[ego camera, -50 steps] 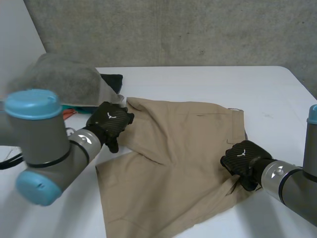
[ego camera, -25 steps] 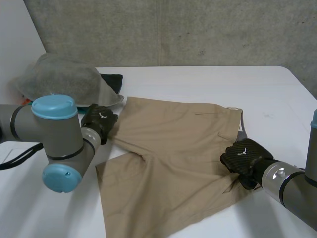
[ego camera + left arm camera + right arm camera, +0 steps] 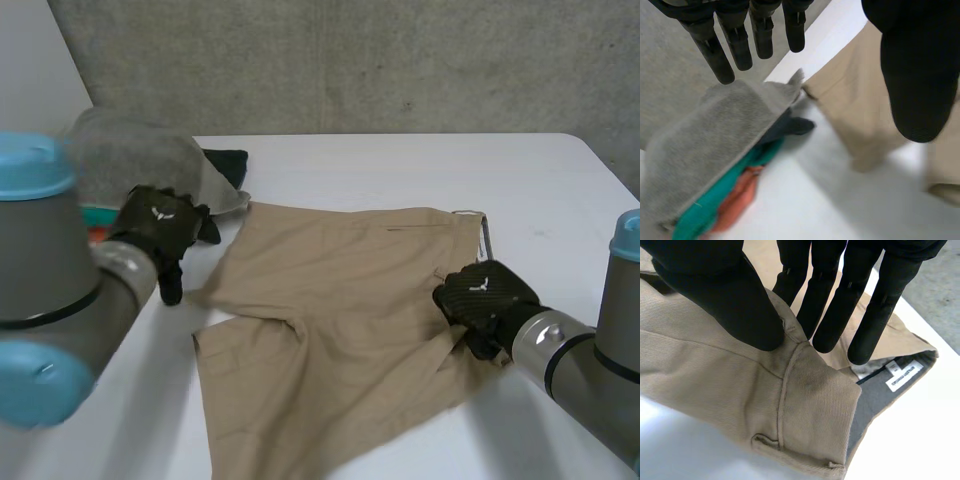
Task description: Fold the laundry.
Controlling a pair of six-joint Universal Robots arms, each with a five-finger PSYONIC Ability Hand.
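**Tan shorts flat on counter, waistband pinched**

The tan shorts lie spread on the white counter. The right robot hand pinches a fold of their waistband between thumb and fingers. The left robot hand, fingers straight and holding nothing, sits beside a leg hem, near a grey cloth pile

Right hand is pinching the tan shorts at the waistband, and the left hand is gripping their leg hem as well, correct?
Not quite. The left hand grips nothing: the left wrist view shows its fingers straight and empty, above the table between the laundry pile and the shorts. The right hand does pinch the waistband.
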